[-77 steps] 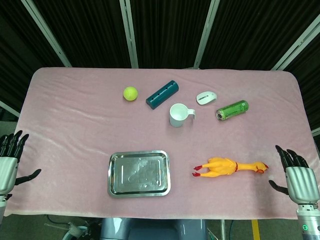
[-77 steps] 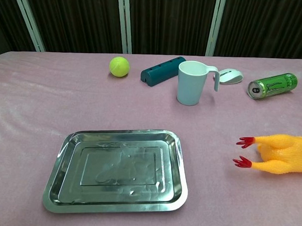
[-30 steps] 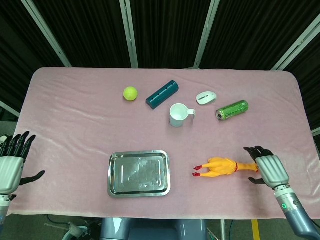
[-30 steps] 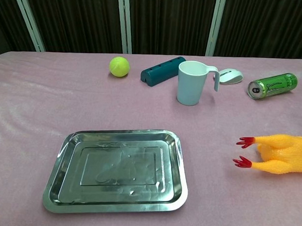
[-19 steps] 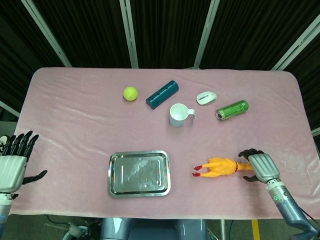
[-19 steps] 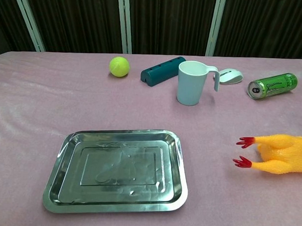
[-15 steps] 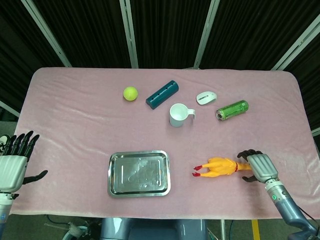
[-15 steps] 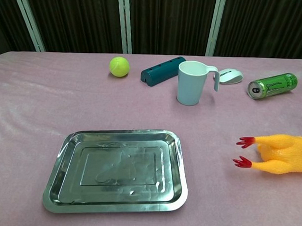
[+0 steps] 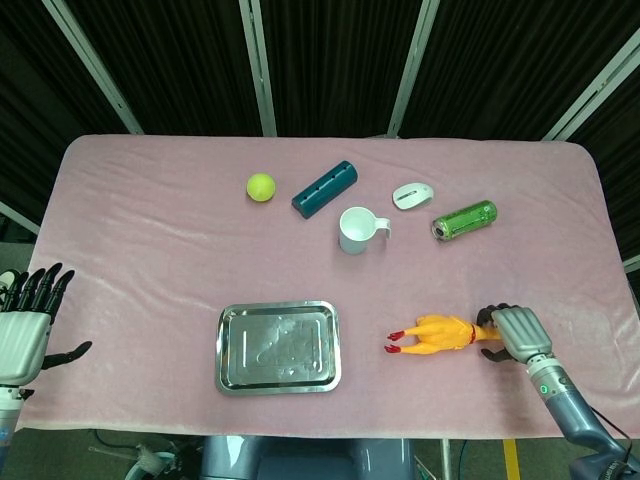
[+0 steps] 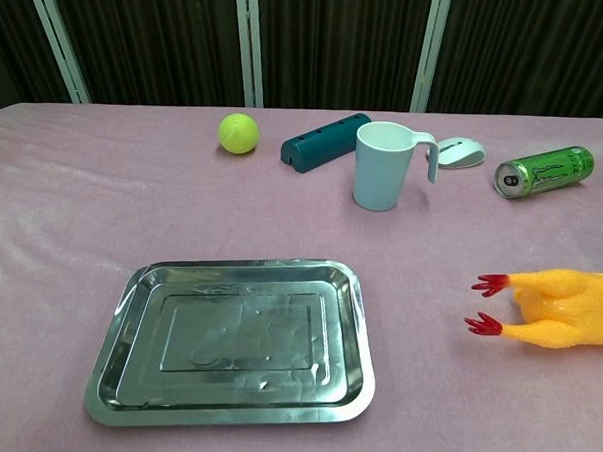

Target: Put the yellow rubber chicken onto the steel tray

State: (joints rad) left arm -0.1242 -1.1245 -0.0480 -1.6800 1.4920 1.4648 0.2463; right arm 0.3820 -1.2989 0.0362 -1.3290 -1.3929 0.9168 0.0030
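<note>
The yellow rubber chicken (image 9: pixel 438 333) lies flat on the pink cloth at the front right, red feet toward the steel tray (image 9: pixel 279 347). My right hand (image 9: pixel 512 334) covers its head end, dark fingers curled over the neck and thumb on the near side. The head is hidden under the hand. In the chest view the chicken (image 10: pixel 563 309) runs off the right edge and the empty tray (image 10: pixel 234 343) sits front centre; no hand shows there. My left hand (image 9: pixel 22 336) hovers off the table's left edge, fingers spread, holding nothing.
Along the back stand a tennis ball (image 9: pixel 261 187), a teal tube (image 9: pixel 325 188), a white mug (image 9: pixel 356 231), a white mouse (image 9: pixel 412 195) and a lying green can (image 9: pixel 465 219). Bare pink cloth separates tray and chicken.
My right hand came in from the table's right edge onto the chicken's head end and its fingers curled in. The chicken and tray stayed put. The left hand barely shifted.
</note>
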